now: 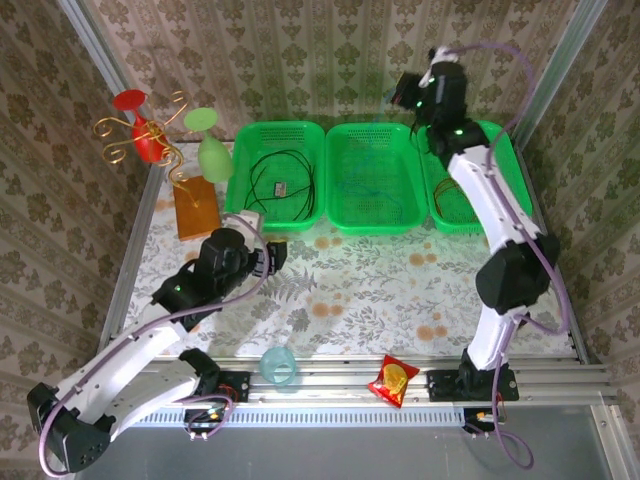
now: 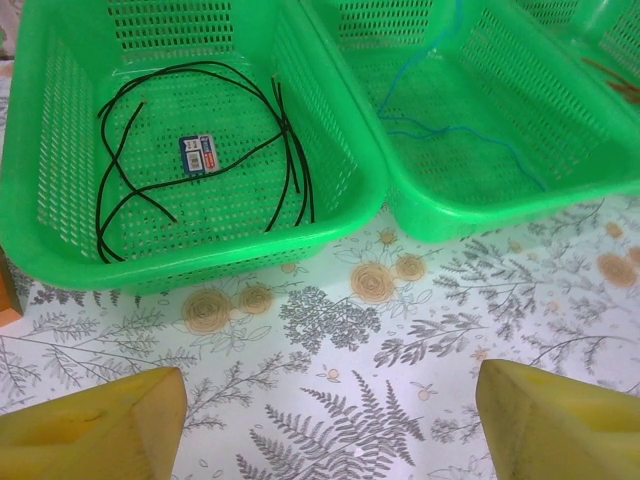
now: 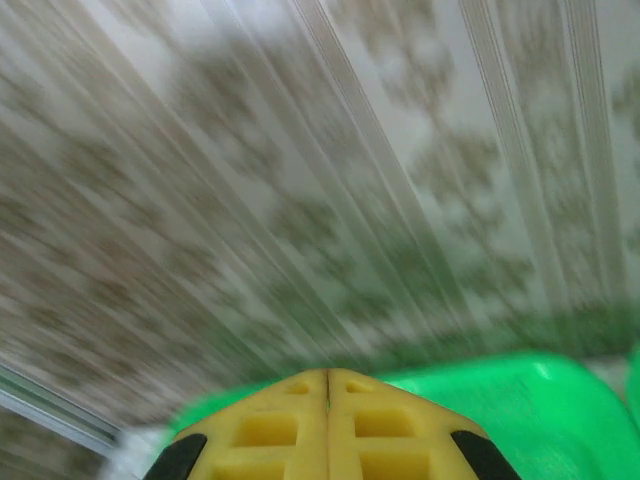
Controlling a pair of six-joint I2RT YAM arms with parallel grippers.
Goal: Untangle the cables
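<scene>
The left gripper (image 2: 330,425) hangs wide open and empty, low over the table (image 2: 440,330) before the left basket (image 2: 60,250) holding the looped black cable (image 2: 200,140); a blue cable (image 2: 470,135) lies in the middle basket (image 2: 420,205). The right gripper (image 3: 328,400), closed on the blue cable, is raised toward the back wall (image 3: 300,150)

My left fingers (image 2: 95,430) are yellow. My right fingers (image 3: 260,435) are yellow too, with black corners. The baskets are bright green. In the left basket (image 2: 200,250) the cable (image 2: 292,165) is black and the small label (image 2: 198,153) is blue and white. In the middle basket (image 2: 470,205) the thin cable (image 2: 460,130) is blue. The table cover (image 1: 340,290) is white with grey ferns and orange-brown flowers. The walls (image 1: 300,60) are beige with a darker ornament pattern. The snack bag (image 1: 392,381) is red and yellow, and the cup (image 1: 279,365) is pale blue.
</scene>
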